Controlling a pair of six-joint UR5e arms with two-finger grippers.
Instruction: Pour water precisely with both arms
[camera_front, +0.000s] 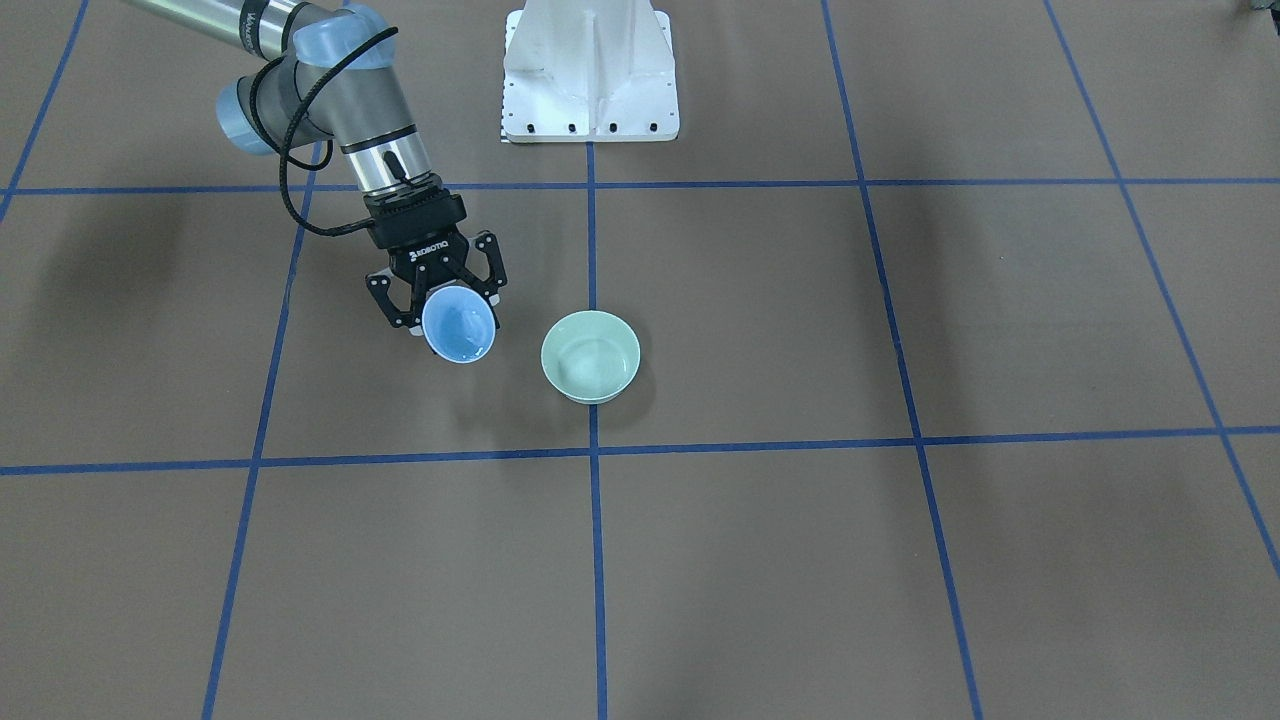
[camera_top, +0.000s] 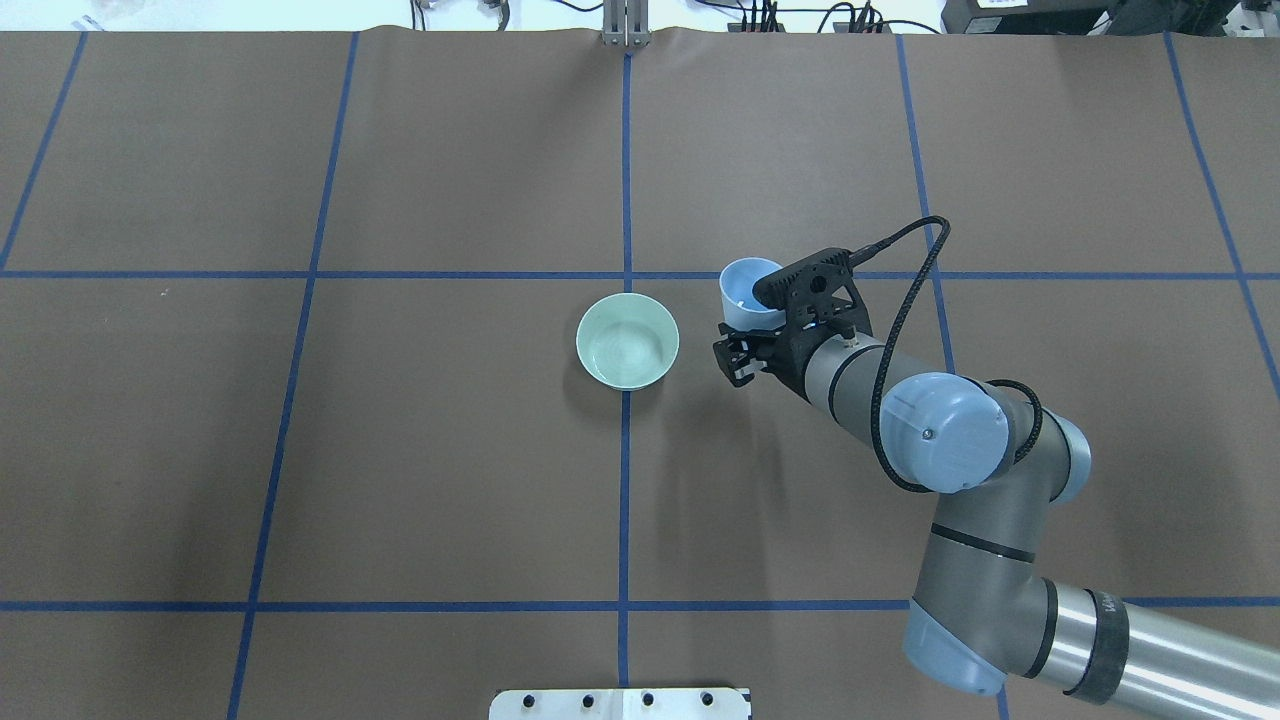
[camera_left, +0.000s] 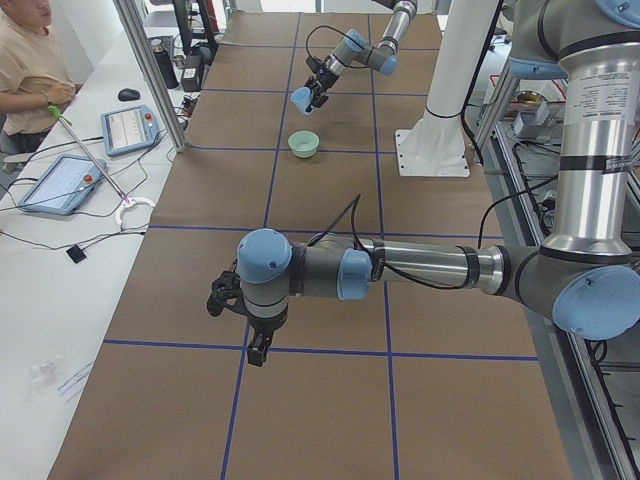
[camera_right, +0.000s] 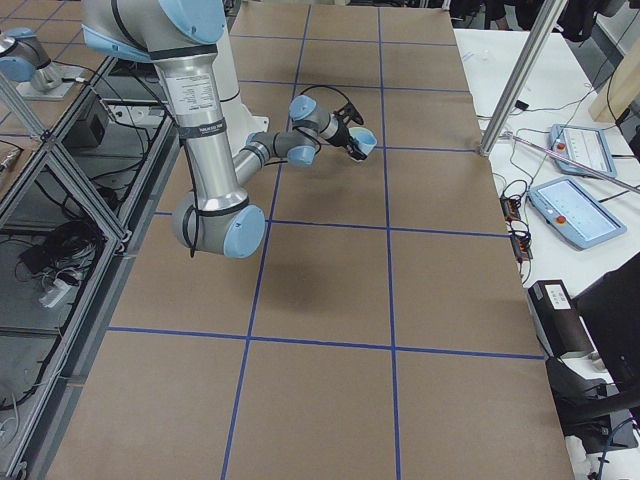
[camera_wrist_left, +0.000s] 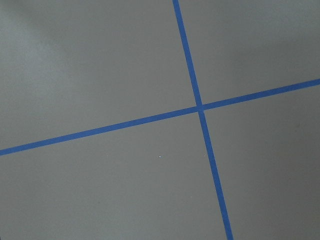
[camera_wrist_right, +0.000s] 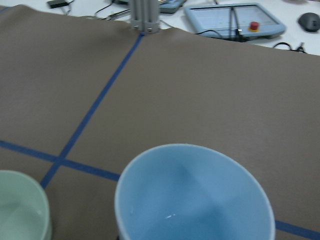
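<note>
My right gripper (camera_front: 450, 312) is shut on a pale blue cup (camera_front: 459, 329) and holds it off the table. A mint-green bowl (camera_front: 547, 360) stands on the table a short way from the cup, not touching it. In the overhead view the cup (camera_top: 745, 290) is to the right of the bowl (camera_top: 583, 340). No water shows in the bowl, and a small white glint (camera_wrist_right: 170, 216) shows in the cup. My left gripper (camera_left: 256, 345) shows only in the exterior left view, well above bare table far from the bowl. It is open.
The white bolted pedestal (camera_front: 590, 70) stands at the robot's side of the table. Blue tape lines (camera_wrist_left: 200, 107) cross the brown table cover. An operator (camera_left: 30, 60) and control tablets (camera_left: 130, 125) are on the white bench along the table's far side.
</note>
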